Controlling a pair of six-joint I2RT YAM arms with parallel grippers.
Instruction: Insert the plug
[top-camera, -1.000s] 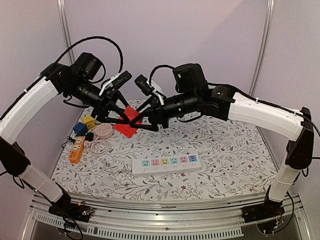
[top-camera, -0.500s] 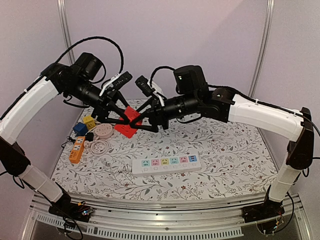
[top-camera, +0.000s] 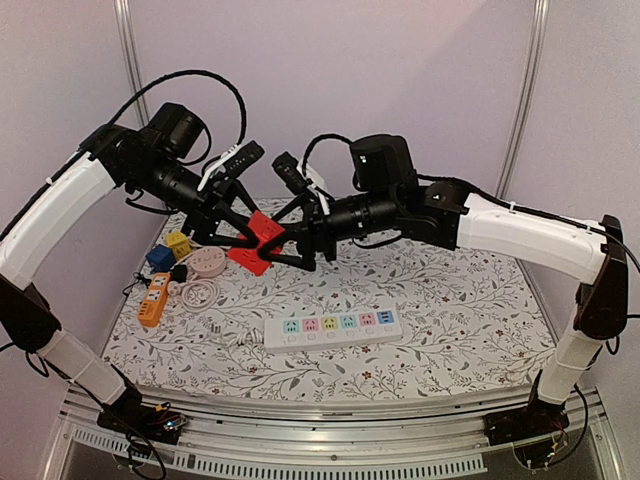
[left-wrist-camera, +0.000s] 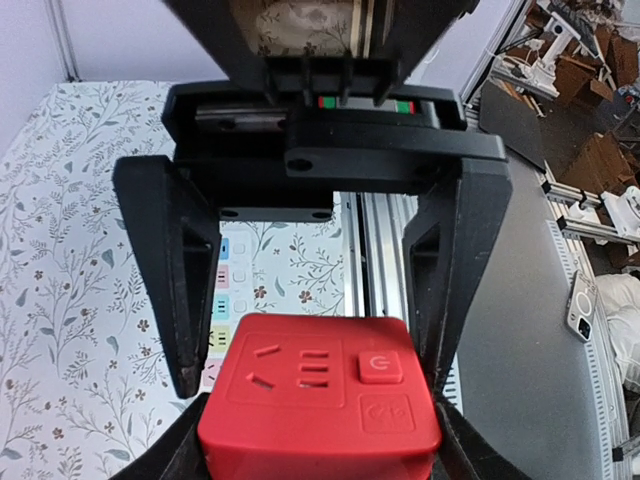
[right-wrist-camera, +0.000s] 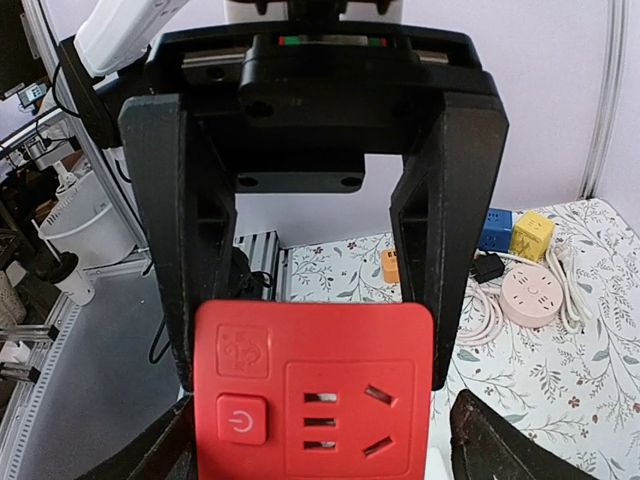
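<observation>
One red socket cube (top-camera: 257, 242), which I take for the plug-in piece, hangs in mid-air above the far left of the desk (top-camera: 450, 300), caught between both arms; no prongs visible from any view. Left pincer (left-wrist-camera: 312, 378) pinches it across two sides. Right pincer (right-wrist-camera: 312, 380) straddles the opposite end, fingers just beside the cube's flanks; cannot tell whether they press or stand clear. White power strip (top-camera: 333, 327) lies flat well below, nearer the bases, seemingly unfastened. Risks: on one grip only, the cube may pivot or slip out, dropping near the pink round socket (top-camera: 208, 264); a tilted cube would meet the strip's slots askew, and the strip could skid under the push.
</observation>
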